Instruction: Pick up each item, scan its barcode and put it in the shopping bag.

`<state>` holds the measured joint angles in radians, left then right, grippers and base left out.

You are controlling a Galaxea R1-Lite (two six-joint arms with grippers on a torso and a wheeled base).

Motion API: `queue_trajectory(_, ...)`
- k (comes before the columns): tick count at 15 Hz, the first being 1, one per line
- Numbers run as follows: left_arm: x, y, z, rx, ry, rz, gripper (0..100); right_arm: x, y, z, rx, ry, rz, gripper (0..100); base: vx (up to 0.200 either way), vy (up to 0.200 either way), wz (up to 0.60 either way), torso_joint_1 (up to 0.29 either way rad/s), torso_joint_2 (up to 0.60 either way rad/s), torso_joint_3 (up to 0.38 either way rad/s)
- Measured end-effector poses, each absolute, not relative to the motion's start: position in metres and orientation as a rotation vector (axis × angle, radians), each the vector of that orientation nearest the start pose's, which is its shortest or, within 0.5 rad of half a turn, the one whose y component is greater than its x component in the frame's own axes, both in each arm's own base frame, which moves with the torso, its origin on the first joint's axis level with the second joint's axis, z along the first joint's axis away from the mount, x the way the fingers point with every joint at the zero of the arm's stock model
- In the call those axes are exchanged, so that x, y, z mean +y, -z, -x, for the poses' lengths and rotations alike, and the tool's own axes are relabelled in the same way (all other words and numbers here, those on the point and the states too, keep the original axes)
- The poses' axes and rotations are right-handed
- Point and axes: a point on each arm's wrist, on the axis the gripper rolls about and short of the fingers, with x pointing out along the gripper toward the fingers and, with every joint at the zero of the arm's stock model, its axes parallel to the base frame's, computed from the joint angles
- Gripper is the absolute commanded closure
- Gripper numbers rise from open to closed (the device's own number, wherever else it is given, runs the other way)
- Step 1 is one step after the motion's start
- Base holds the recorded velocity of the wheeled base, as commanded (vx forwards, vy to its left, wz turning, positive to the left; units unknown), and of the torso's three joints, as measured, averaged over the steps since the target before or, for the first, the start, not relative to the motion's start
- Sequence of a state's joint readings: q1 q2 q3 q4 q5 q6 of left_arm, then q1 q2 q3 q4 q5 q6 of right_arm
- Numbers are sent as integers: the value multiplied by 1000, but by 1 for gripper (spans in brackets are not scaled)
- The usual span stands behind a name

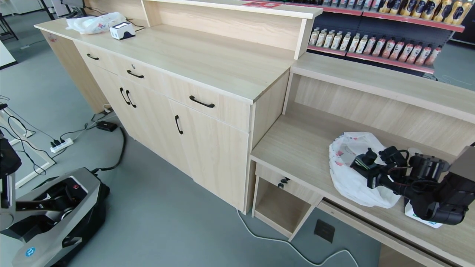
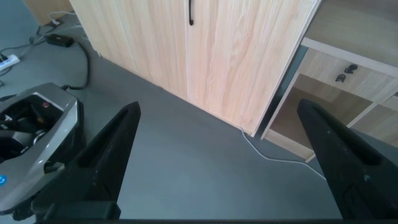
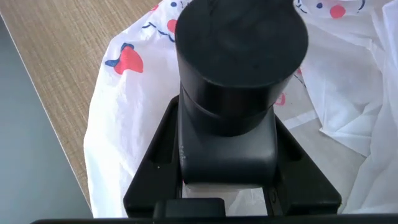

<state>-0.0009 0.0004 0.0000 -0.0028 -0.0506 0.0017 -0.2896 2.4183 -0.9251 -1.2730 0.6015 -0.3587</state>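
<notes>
My right gripper (image 1: pixel 362 165) hangs over the mouth of the white shopping bag (image 1: pixel 347 178) on the low counter at the right. It is shut on a black container with a round cap (image 3: pixel 239 68), which sits between the two fingers (image 3: pixel 146 186) just above the bag's printed plastic (image 3: pixel 118 124). In the head view the black container (image 1: pixel 368 155) is a small dark knob at the gripper's tip. My left gripper (image 2: pixel 217 112) is open, fingers (image 2: pixel 106 155) wide apart, high over the grey floor in front of the cabinet doors.
A white and green box (image 1: pixel 423 218) lies on the low counter (image 1: pixel 297 148) under my right arm. On the tall counter far left stand a white scanner (image 1: pixel 122 30) and another plastic bag (image 1: pixel 94 23). Bottle shelves (image 1: pixel 371 44) line the back; cables (image 1: pixel 111 148) cross the floor.
</notes>
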Motion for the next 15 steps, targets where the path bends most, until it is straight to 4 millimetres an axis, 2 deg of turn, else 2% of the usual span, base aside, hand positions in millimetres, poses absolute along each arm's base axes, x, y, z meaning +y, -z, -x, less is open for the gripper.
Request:
queue_trajectory(5, -1, -76, 23, -2, 51, -2, 0, -106, 0, -401, 146, -346, 261, 100, 0, 0, 0, 0, 0, 0)
queue_trajectory(15, -1, -76, 23, -2, 51, -2, 0, -112, 4, -400, 153, -343, 257, 100, 0, 0, 0, 0, 0, 0)
